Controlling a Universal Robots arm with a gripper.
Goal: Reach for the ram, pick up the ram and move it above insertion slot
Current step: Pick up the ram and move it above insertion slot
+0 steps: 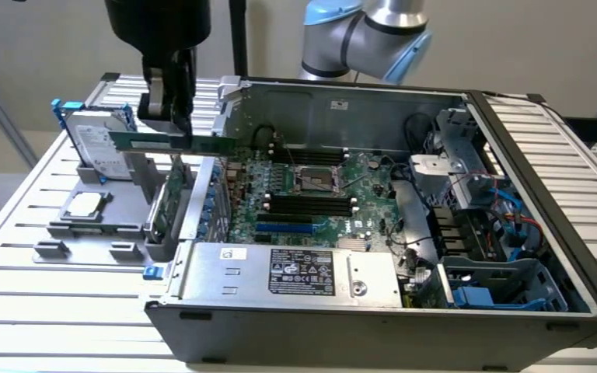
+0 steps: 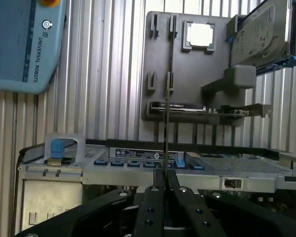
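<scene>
In the exterior view the ram [image 1: 169,143], a thin green stick, hangs level in the air above the grey holder [image 1: 91,225], just outside the open computer case's wall on the exterior view's left. My black gripper [image 1: 169,124] is shut on its upper edge. The wrist view shows the ram [image 2: 166,98] edge-on as a thin dark line running out from between my gripper's [image 2: 165,177] closed fingers. The black memory slots [image 1: 309,204] lie on the motherboard, lower and toward the exterior view's right of the ram.
A silver hard drive [image 1: 96,151] in a blue bracket and a processor chip [image 1: 84,204] rest on the holder. A green expansion card [image 1: 174,190] stands beneath the ram. The power supply [image 1: 293,272] fills the case's near side. A teach pendant [image 2: 19,39] lies on the slatted table.
</scene>
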